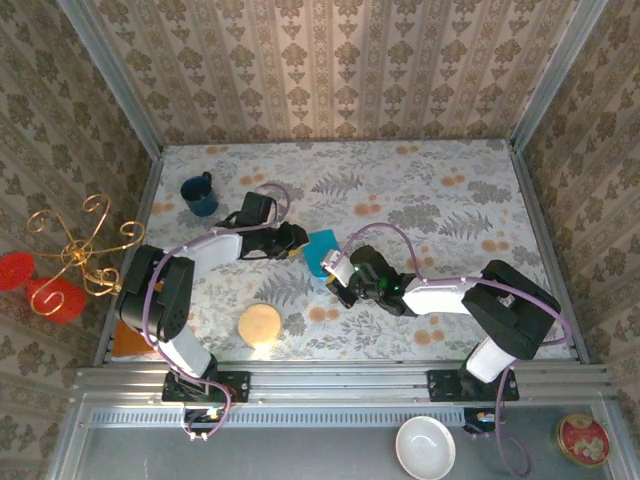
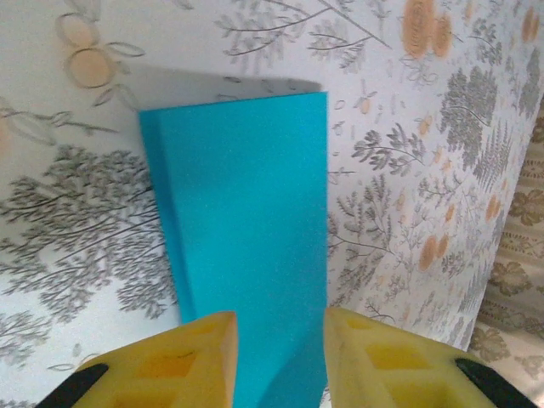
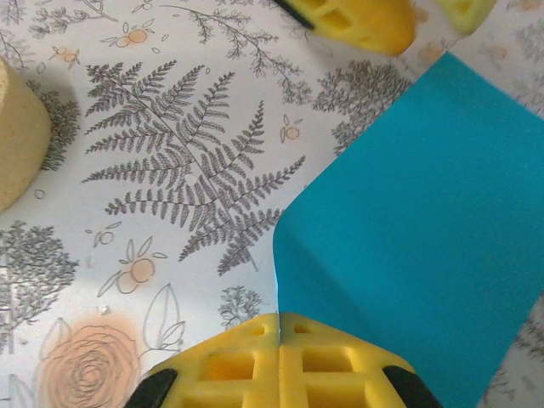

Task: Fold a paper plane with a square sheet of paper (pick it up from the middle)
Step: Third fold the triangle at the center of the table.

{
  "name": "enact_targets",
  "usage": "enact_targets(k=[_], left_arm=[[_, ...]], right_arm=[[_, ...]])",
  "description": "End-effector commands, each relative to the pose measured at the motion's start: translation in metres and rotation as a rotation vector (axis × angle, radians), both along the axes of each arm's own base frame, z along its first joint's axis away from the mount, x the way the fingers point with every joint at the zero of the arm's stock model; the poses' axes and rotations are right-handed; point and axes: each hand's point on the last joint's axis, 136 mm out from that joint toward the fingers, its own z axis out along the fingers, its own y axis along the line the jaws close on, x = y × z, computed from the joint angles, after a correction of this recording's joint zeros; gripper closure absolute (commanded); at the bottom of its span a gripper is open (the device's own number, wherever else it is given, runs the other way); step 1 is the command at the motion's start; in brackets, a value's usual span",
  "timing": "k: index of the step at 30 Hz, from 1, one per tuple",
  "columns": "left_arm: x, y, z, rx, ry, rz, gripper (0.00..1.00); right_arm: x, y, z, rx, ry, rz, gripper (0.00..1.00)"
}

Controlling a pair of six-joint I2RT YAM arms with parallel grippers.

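The square sheet of paper (image 1: 322, 250), bright turquoise, sits folded and creased on the floral table between the two arms. My left gripper (image 2: 280, 361) is open at its left end, and the paper (image 2: 246, 238) runs through the gap between the yellow fingers (image 2: 195, 357). My right gripper (image 3: 280, 327) is shut on the paper's near edge, which disappears into the seam between its pads. From there the sheet (image 3: 416, 238) rises up and to the right. In the top view the left gripper (image 1: 297, 240) and the right gripper (image 1: 337, 272) flank the paper closely.
A dark blue mug (image 1: 200, 195) stands at the back left. A tan round disc (image 1: 260, 325) lies near the front edge, left of the right gripper. Metal frame walls ring the table. A gold wire stand (image 1: 75, 250) and a white bowl (image 1: 425, 447) are off the table.
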Motion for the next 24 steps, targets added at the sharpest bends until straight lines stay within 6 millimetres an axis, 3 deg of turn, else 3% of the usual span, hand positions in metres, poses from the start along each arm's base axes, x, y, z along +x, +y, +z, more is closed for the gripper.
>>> enact_targets(k=[1, 11, 18, 24], left_arm=[[0.002, -0.021, -0.002, 0.032, -0.041, -0.086, 0.68], [0.005, -0.049, -0.038, 0.124, 0.022, -0.2, 0.78], [0.0, -0.047, -0.067, 0.208, 0.087, -0.24, 0.84], [-0.006, -0.044, -0.081, 0.252, 0.123, -0.273, 0.87]], right_arm=[[-0.009, 0.006, 0.002, 0.058, 0.128, -0.012, 1.0], [-0.009, 0.013, -0.001, 0.088, 0.231, -0.045, 1.0], [-0.004, 0.015, -0.003, 0.125, 0.283, -0.091, 1.0], [0.011, 0.006, -0.006, 0.143, 0.311, -0.193, 1.0]])
